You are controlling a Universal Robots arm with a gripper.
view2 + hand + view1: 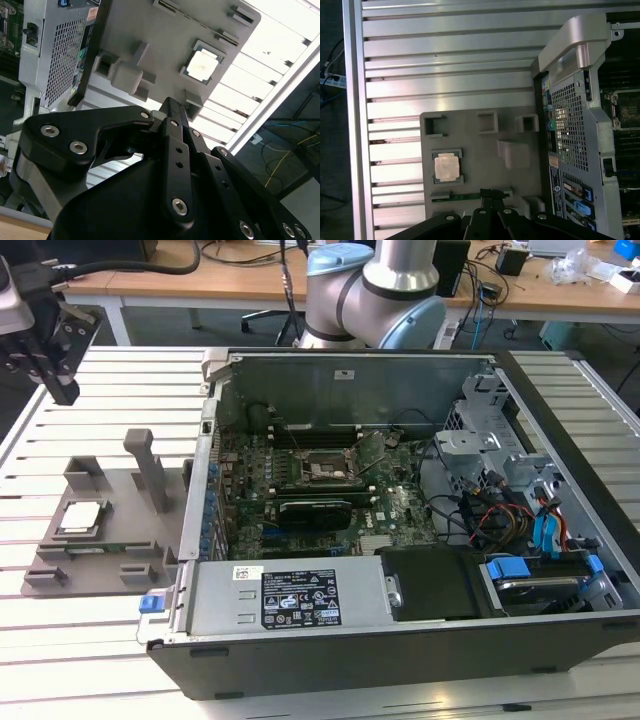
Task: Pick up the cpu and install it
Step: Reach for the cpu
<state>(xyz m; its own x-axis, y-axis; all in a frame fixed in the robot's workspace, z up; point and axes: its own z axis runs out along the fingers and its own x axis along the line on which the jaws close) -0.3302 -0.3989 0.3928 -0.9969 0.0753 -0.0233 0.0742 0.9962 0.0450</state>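
Slatted aluminium worktop (100, 640) with an open desktop PC case (560, 470) sitting in the middle of it, and desks plus cable clutter behind. On the exterior view's left of the case is a grey holder tray (125, 540), and the cpu (82, 518) lies flat in its square recess, metal plate facing up. So it's on the tray, not in the motherboard socket (325, 468) inside the case, and nothing is touching it.

The pincer (62, 390) hangs high over the far left corner of the worktop in the exterior view, well apart from the tray. In both wrist views the fingers look pinched together at the tips with nothing between them, so I'd call it clenched and empty.

The bit that matters is the offset. In the first wrist view the pincer (488, 192) lines up with the tray's edge, by the slot holding a thin green strip (470, 196). The cpu (446, 166) is off to one side of that line rather than straight underneath. The second wrist view agrees: the cpu (202, 66) is well beyond the tips (171, 102), down on the tray (165, 40).

The chip is basically square, so there's no real long axis. Its sides run parallel to the tray's edges. My read is the pickup hasn't started.
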